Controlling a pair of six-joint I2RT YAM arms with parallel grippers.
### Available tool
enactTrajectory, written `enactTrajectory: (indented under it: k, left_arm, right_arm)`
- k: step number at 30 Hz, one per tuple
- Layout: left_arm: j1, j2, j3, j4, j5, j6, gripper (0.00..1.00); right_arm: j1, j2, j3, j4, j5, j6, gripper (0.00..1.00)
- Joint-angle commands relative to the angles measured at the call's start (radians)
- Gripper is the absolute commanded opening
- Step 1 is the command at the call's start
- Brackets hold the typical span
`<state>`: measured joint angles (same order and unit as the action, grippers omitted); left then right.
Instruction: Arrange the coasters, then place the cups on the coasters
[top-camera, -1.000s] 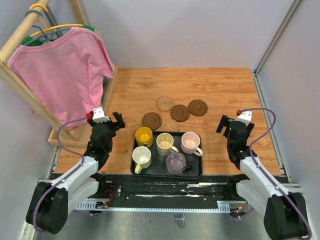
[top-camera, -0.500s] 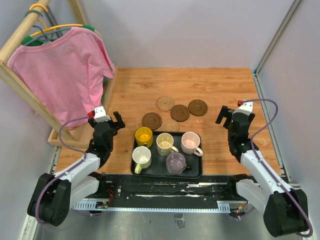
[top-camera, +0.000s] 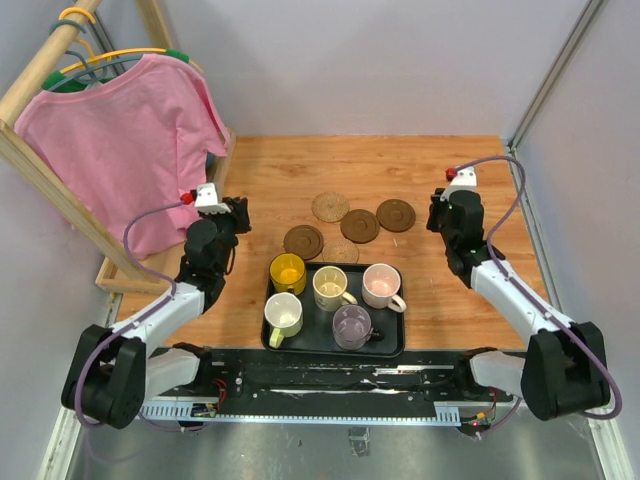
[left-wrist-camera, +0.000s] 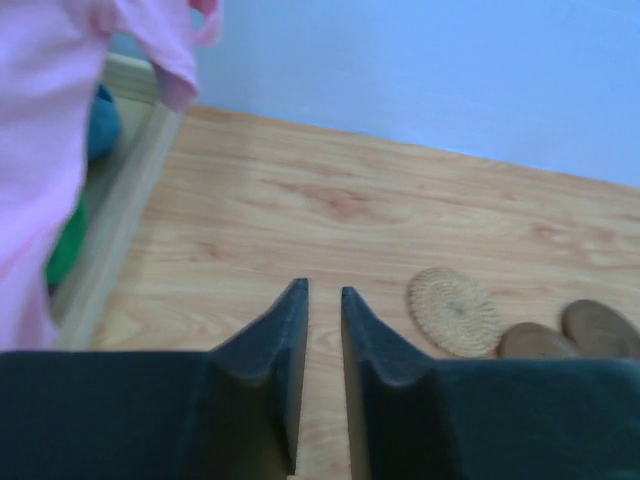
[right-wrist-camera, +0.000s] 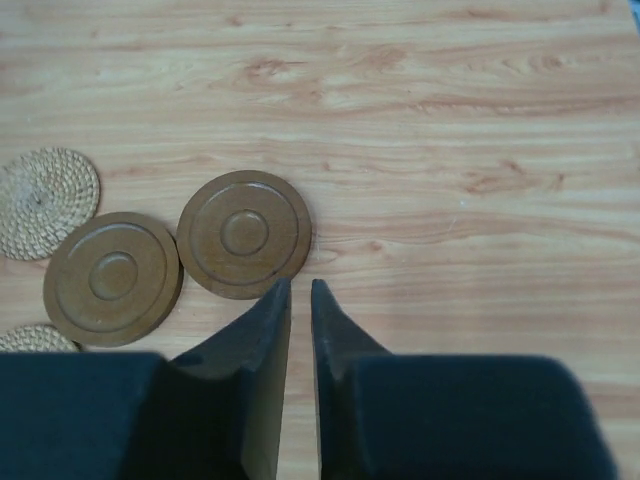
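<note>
Five coasters (top-camera: 359, 225) lie flat around the middle of the wooden bench (top-camera: 270, 170). Three are dark brown with rings, and two are tan and woven. They sit close together in a loose bunch. One tan coaster (top-camera: 341, 250) lies just beside the far rim of the black tray (top-camera: 392, 348).

The tray sits at the middle of the bench's near edge, and five cups stand upright in it. The far row has three: a yellow cup (top-camera: 288, 270), a cream cup (top-camera: 330, 288) and a pink cup (top-camera: 381, 285). The near row has two: a white cup (top-camera: 283, 314) and a grey-purple cup (top-camera: 351, 325).

The left pincer (top-camera: 238, 215) hangs over bare wood toward the bench's left edge. Its two fingers are almost together, with only a thin slit between them, and it holds nothing. The right pincer (top-camera: 437, 212) hangs toward the right edge, near the brown coaster farthest right (right-wrist-camera: 244, 234). Its fingers are pressed close too, and it is empty.

One pink shirt (top-camera: 120, 140) hangs on a wooden rack (top-camera: 30, 80) at the far left corner.
</note>
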<state>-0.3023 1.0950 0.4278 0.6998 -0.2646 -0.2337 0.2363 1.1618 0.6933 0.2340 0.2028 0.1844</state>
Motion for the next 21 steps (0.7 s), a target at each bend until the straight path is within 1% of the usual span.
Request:
enactTrajectory:
  k: [1,2,3,5,6,8,9,11,13,14,15,17,18,19,20,21]
  left_arm:
    - [0.005,0.077,0.070,0.056,0.118,-0.018,0.14]
    - [0.005,0.101,0.082,0.056,0.137,-0.016,0.07]
    - [0.005,0.133,0.109,0.053,0.156,-0.014,0.02]
    - [0.005,0.175,0.153,0.029,0.196,-0.009,0.00]
    - [0.005,0.191,0.175,0.010,0.214,-0.009,0.01]
    - [0.005,0.213,0.202,0.000,0.233,-0.016,0.06]
    - [0.005,0.217,0.209,0.001,0.233,-0.022,0.09]
    - [0.005,0.216,0.212,0.007,0.222,-0.035,0.16]
    - [0.005,0.206,0.211,0.010,0.216,-0.035,0.23]
    - [0.005,0.201,0.209,0.013,0.216,-0.033,0.26]
    - [0.005,0.196,0.207,0.016,0.213,-0.031,0.27]
    - [0.005,0.191,0.206,0.018,0.208,-0.030,0.29]
    - [0.005,0.191,0.208,0.018,0.208,-0.029,0.30]
    - [0.005,0.191,0.210,0.017,0.209,-0.031,0.31]
    - [0.005,0.191,0.211,0.017,0.209,-0.034,0.32]
    - [0.005,0.190,0.211,0.016,0.212,-0.036,0.34]
  right_arm:
    - [0.022,0.075,0.092,-0.003,-0.119,-0.053,0.06]
    - [0.022,0.095,0.115,-0.021,-0.123,-0.068,0.02]
    - [0.023,0.115,0.142,-0.042,-0.122,-0.079,0.01]
    - [0.025,0.151,0.192,-0.092,-0.103,-0.089,0.03]
    - [0.024,0.164,0.213,-0.115,-0.079,-0.077,0.07]
    - [0.025,0.186,0.248,-0.145,-0.036,-0.031,0.25]
    - [0.025,0.190,0.252,-0.140,-0.022,-0.017,0.30]
    - [0.026,0.182,0.245,-0.113,0.011,0.011,0.33]
    - [0.025,0.172,0.230,-0.080,0.038,0.014,0.41]
    - [0.025,0.171,0.229,-0.070,0.022,-0.013,0.44]
    - [0.023,0.179,0.233,-0.063,-0.026,-0.042,0.47]
    - [0.020,0.219,0.314,-0.195,-0.061,-0.057,0.75]
    - [0.021,0.244,0.378,-0.264,-0.068,-0.057,0.86]
    - [0.021,0.266,0.414,-0.318,-0.085,-0.070,0.90]
    - [0.021,0.279,0.432,-0.350,-0.097,-0.078,0.91]
    - [0.021,0.279,0.430,-0.342,-0.103,-0.077,0.91]
